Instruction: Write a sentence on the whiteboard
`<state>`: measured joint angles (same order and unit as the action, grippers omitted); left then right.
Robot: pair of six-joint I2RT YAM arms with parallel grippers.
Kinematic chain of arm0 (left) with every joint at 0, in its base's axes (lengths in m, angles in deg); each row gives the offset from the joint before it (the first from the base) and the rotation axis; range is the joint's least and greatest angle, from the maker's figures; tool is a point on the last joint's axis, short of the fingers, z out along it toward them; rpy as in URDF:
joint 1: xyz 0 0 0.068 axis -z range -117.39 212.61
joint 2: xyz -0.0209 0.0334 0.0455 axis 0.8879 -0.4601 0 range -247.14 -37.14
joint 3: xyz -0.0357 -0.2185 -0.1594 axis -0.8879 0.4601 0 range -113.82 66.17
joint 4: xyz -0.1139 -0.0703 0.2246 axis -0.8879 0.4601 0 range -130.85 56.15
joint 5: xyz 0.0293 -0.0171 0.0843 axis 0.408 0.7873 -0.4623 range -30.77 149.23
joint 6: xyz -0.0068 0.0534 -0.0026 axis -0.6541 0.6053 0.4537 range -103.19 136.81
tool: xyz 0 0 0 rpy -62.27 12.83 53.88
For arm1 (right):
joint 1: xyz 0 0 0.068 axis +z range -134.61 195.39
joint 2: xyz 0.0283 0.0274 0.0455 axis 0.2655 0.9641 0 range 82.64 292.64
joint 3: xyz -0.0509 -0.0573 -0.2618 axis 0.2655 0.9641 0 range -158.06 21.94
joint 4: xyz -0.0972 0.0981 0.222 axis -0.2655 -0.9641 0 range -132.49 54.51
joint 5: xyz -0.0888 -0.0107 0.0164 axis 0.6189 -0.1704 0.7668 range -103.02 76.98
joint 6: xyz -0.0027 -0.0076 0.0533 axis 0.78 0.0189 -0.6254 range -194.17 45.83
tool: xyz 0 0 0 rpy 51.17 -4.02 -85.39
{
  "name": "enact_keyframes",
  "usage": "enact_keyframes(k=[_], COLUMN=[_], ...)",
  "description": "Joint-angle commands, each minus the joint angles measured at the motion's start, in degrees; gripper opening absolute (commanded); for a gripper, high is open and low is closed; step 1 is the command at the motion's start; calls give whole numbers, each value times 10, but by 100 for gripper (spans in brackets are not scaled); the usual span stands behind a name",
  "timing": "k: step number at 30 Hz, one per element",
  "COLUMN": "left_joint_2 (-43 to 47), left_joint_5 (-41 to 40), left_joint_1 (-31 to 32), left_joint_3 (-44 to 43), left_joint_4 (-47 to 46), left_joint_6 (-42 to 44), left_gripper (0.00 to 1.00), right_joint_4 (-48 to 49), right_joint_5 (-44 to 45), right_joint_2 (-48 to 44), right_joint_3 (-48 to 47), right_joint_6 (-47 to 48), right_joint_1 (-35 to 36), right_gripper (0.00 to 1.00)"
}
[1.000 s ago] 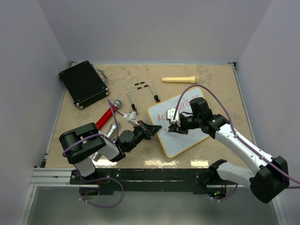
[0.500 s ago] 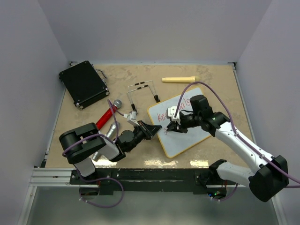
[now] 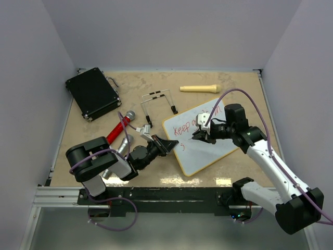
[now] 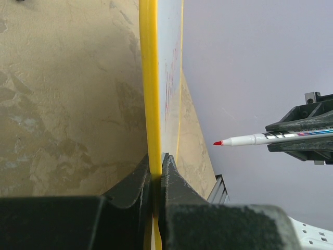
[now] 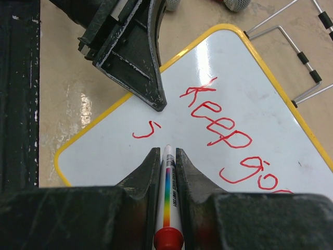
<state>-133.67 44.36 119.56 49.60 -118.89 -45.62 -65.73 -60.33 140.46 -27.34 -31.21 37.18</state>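
Observation:
The whiteboard (image 3: 208,151) lies tilted on the table, white with a yellow frame (image 4: 150,94). The sentence (image 5: 218,122) is in red and reads "Keep goa…", its end cut off by the view, with a small "s" (image 5: 145,130) starting a second line. My left gripper (image 3: 174,141) is shut on the board's left edge, jaws pinching the yellow frame (image 4: 156,159). My right gripper (image 5: 166,151) is shut on a white red-tipped marker (image 5: 167,177) over the middle of the board (image 3: 201,134). In the left wrist view the marker tip (image 4: 217,142) stands off the board's surface.
A black case (image 3: 92,92) sits at the back left. A cream cylinder (image 3: 199,88) lies behind the board. A bent wire stand (image 3: 158,101) and a red and silver microphone (image 3: 120,127) lie left of the board, close to my left arm.
My right gripper has moved right and back with the marker, away from the board's left part, uncovering "Keep". The left gripper holds its grip on the frame.

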Motion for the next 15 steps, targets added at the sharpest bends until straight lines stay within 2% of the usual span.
enact_keyframes(k=[1,15], left_joint_2=[-11,-16], left_joint_5=[0,6], left_joint_1=[-4,-4], left_joint_3=[15,12], left_joint_4=[-157,-163], left_joint_6=[69,68], left_gripper=[0,0], right_joint_4=[8,68], right_joint_5=[6,20], right_joint_2=[1,26], right_joint_3=[9,23], right_joint_6=[1,-48], right_joint_1=[-1,12], right_gripper=[0,0])
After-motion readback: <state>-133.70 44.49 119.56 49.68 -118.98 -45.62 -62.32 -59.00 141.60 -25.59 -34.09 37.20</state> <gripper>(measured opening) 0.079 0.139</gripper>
